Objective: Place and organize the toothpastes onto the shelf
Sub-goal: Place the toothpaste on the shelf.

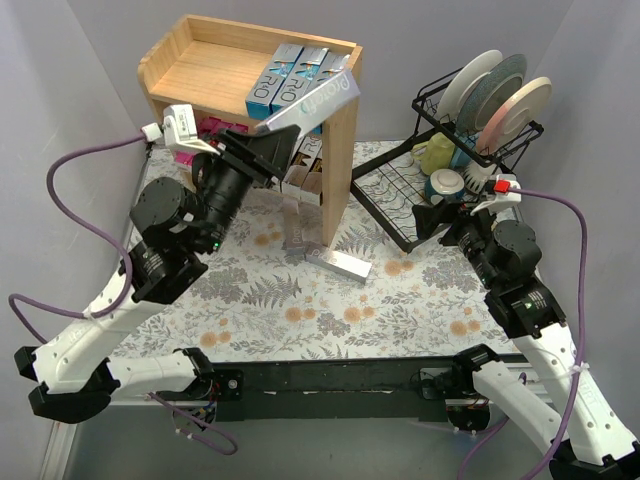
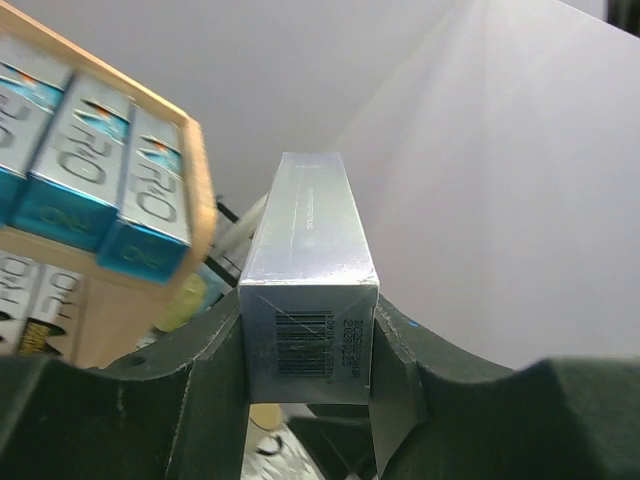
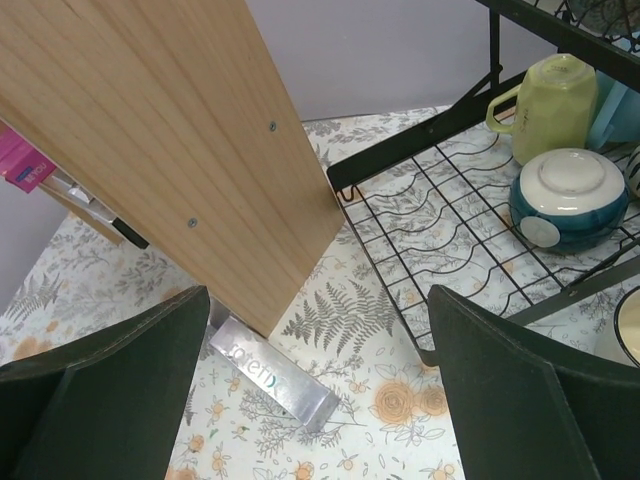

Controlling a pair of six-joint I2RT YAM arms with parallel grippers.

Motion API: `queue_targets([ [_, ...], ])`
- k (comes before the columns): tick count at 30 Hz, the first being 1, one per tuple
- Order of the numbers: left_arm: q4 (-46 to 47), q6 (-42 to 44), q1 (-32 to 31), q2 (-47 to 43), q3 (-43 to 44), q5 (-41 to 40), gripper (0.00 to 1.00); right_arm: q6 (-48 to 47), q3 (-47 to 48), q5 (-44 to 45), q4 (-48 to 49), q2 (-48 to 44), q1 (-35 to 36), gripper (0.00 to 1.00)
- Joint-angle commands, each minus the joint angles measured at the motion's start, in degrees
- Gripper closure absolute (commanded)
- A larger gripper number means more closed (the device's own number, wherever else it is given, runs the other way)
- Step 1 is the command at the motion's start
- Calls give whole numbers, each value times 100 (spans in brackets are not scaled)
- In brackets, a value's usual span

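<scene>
Top external view: on the floral table cover (image 1: 300, 310), a silver toothpaste carton (image 1: 338, 263) lies flat at the foot of the right side panel of the wooden shelf (image 1: 215, 65). To its right, the right gripper (image 1: 432, 218) hovers near the front of the black wire dish rack (image 1: 400, 190). Its wrist camera shows the fingers spread wide with nothing between them. Left of centre, the left gripper (image 1: 275, 150) is raised and clamped on the barcode end of a held silver toothpaste box (image 1: 320, 100). The box slants up to the right, its far end over the shelf's top right corner. Three blue toothpaste boxes (image 1: 295, 80) lie side by side on the top tier at its right end, with more cartons (image 1: 305, 170) on the tier below. At far right, the rack holds upright plates (image 1: 495, 90), a yellow-green mug (image 3: 550, 95) and an upturned blue bowl (image 3: 570, 195).
</scene>
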Motion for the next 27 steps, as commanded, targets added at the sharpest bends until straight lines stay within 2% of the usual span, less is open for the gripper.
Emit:
queue_targets([
  [1, -445, -138, 842, 317, 638, 34, 100, -102, 30, 70, 65, -113, -34, 1],
  [7, -297, -305, 1862, 494, 867, 193, 99, -103, 82, -44, -40, -104, -34, 1],
  [10, -158, -701, 2495, 468, 885, 597, 99, -120, -49, -9, -49, -166, -34, 2],
  [18, -270, -1430, 3882, 652, 1070, 853, 98, -146, -217, -79, -49, -175, -34, 1],
  [22, -367, -2247, 4788, 749, 851, 1475, 96, -181, -200, -202, 100, -87, -43, 2],
  [27, -280, -2828, 5404, 863, 570, 1520, 93, -217, -190, -580, 153, 186, -34, 1],
])
